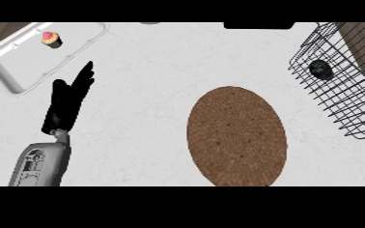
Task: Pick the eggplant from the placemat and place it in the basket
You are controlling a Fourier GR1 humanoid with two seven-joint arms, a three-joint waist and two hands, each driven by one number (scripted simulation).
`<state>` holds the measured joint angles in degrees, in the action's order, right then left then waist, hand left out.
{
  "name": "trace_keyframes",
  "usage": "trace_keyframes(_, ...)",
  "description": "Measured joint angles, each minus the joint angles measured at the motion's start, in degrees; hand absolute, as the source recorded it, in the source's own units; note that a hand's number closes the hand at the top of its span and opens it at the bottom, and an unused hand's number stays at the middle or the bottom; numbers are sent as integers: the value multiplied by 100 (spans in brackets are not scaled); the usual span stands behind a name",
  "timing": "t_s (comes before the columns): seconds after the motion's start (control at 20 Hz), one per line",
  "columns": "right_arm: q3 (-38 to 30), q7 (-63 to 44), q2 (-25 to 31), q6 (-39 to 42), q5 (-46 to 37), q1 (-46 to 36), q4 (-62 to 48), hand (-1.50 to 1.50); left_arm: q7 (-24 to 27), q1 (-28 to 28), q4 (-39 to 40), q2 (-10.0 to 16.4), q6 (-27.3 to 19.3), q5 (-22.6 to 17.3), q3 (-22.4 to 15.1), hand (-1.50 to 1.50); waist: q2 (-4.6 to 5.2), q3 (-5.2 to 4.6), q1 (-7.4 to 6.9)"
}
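A dark, roundish eggplant (320, 69) lies inside the black wire basket (341, 106) at the right edge of the counter. The brown oval placemat (236, 136) lies bare in the lower middle, with nothing on it. My left hand (66, 102) shows at the left, fingers straight and pointing up, resting open above its grey forearm and holding nothing. My right hand does not appear in this view.
A white tray (21, 58) sits at the upper left with a small pink-topped cupcake (51, 39) in it. A dark object (258, 25) shows at the counter's far edge. White counter surface lies between the left hand and the placemat.
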<state>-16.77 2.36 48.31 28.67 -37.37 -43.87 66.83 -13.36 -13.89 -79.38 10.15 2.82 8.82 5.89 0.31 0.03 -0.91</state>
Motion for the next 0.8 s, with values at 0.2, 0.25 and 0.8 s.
trace_keyframes(0.2,135,648,17,-455,-283,2,-781,150,76,123,-22,-23,11,24,-31,0,-1,-1,-6)
trace_keyframes(0.25,159,813,48,-535,-346,-11,-988,150,80,89,-4,-27,-20,48,-28,0,0,-1,-4)
trace_keyframes(0.8,-140,1017,-516,-800,-95,-307,-2564,-150,-80,14,-86,-68,-20,39,-43,0,-3,2,-3)
